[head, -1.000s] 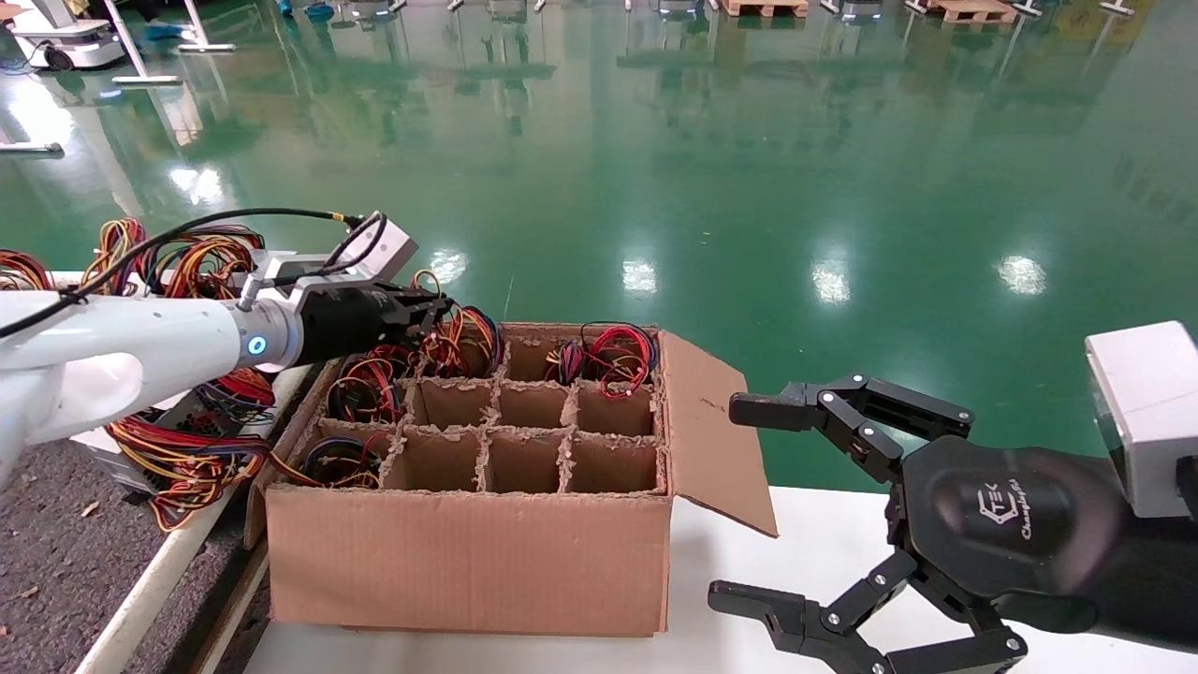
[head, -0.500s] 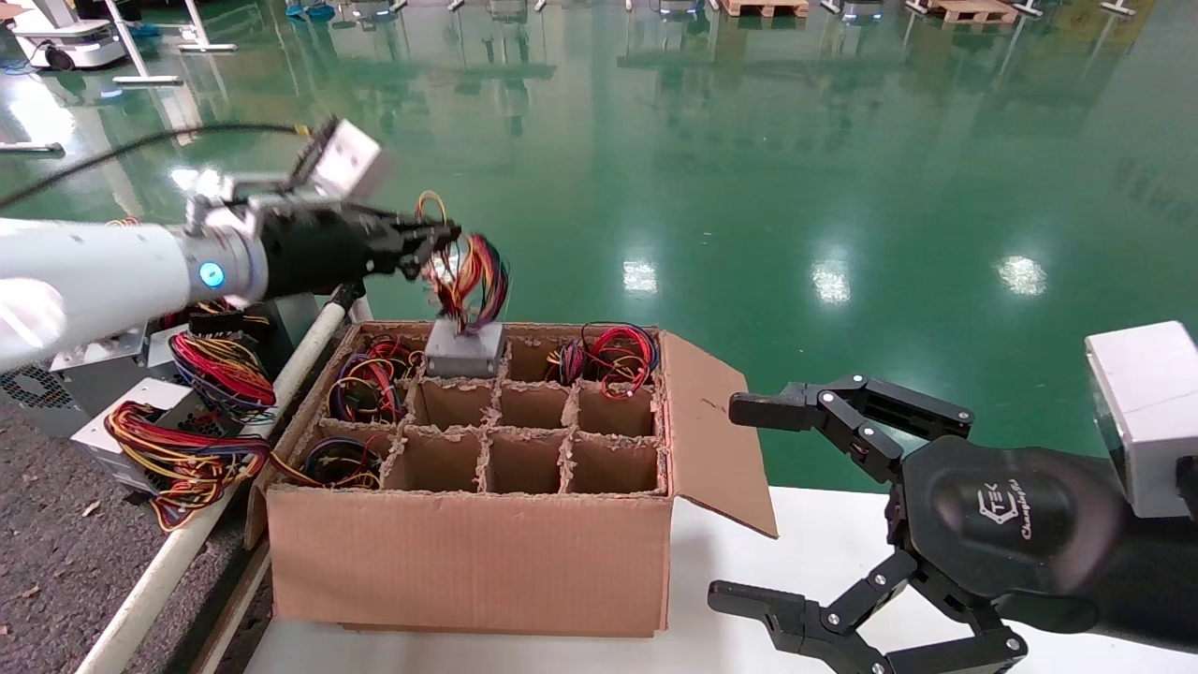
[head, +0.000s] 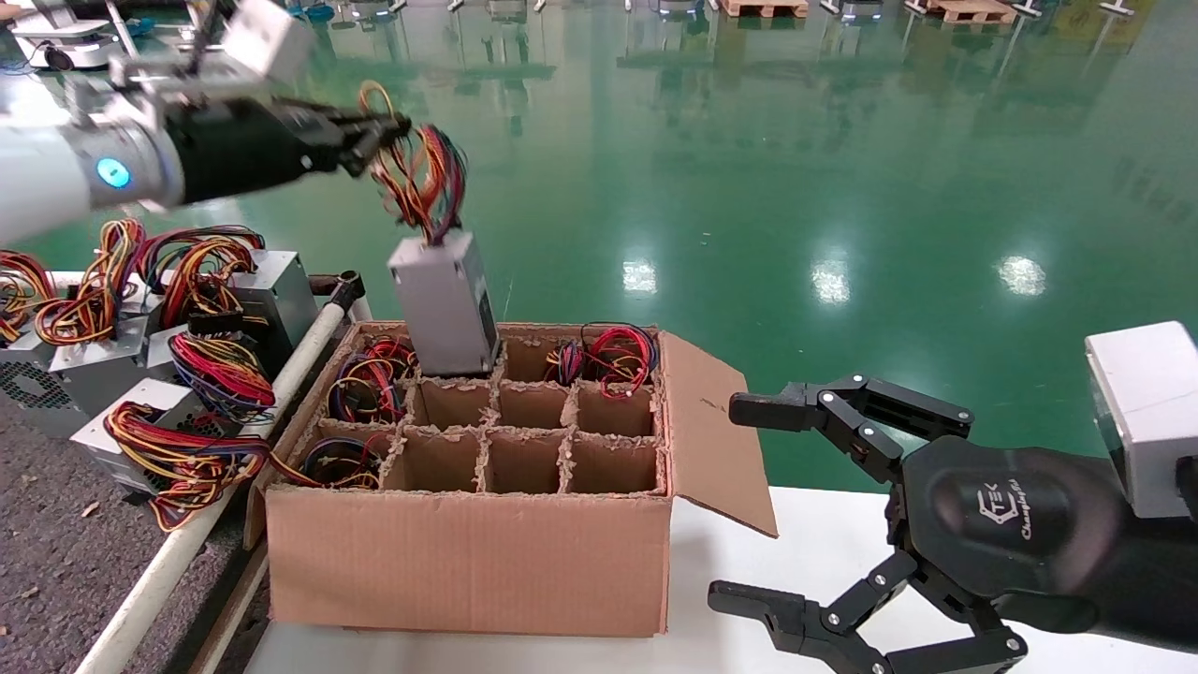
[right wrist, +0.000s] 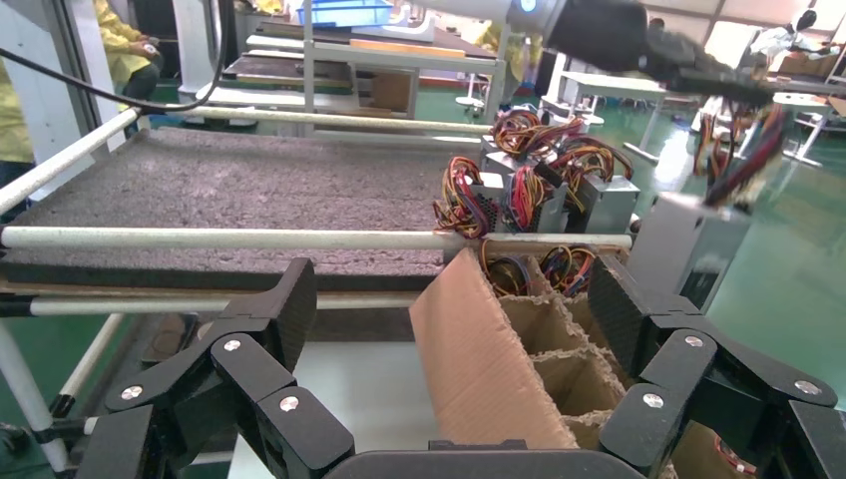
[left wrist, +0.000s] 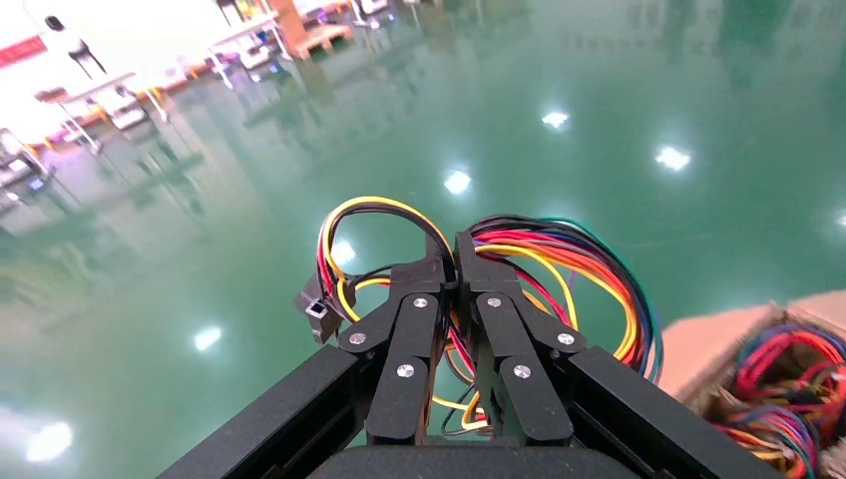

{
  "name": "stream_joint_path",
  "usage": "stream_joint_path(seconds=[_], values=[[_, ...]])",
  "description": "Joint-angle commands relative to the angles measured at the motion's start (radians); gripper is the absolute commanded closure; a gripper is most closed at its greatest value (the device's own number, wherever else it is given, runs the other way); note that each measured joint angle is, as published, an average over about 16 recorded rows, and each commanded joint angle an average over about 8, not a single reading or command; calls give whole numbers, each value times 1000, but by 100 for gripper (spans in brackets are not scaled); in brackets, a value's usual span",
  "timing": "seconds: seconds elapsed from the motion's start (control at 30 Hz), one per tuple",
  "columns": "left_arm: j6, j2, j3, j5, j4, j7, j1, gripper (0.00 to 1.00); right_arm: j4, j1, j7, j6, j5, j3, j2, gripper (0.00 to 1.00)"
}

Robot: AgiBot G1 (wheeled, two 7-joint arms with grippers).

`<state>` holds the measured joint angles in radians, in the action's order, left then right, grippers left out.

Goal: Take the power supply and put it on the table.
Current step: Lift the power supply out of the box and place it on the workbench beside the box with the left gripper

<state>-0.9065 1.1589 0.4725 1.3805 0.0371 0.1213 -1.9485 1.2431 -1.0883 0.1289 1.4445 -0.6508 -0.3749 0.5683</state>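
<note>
The left claw is high above the back-left of the box, its fingers pinched together on the wire bundle of the supply. The supply hangs below and slightly right of the claw, tilted, wires at its top. Its lower end sits at the rim of a back-row cell, second from the left; whether it has cleared that cell I cannot tell. The metal body touches no finger: only the wires are gripped.

The counter, dark and speckled, lies left of the box behind a white rail. Other supplies with looped wires rest on it.

The right claw hovers over the white top, right of the box, spread wide and holding nothing.
</note>
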Motion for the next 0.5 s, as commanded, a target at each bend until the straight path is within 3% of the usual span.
stream_joint_path(seconds=[0.03, 0.5], values=[[-6, -12, -2, -3, 2, 4, -19, 100, 0, 0, 0, 0, 0, 0, 0, 0], [80, -147, 11, 24, 5, 54, -204, 100, 0, 0, 0, 0, 0, 0, 0, 0]])
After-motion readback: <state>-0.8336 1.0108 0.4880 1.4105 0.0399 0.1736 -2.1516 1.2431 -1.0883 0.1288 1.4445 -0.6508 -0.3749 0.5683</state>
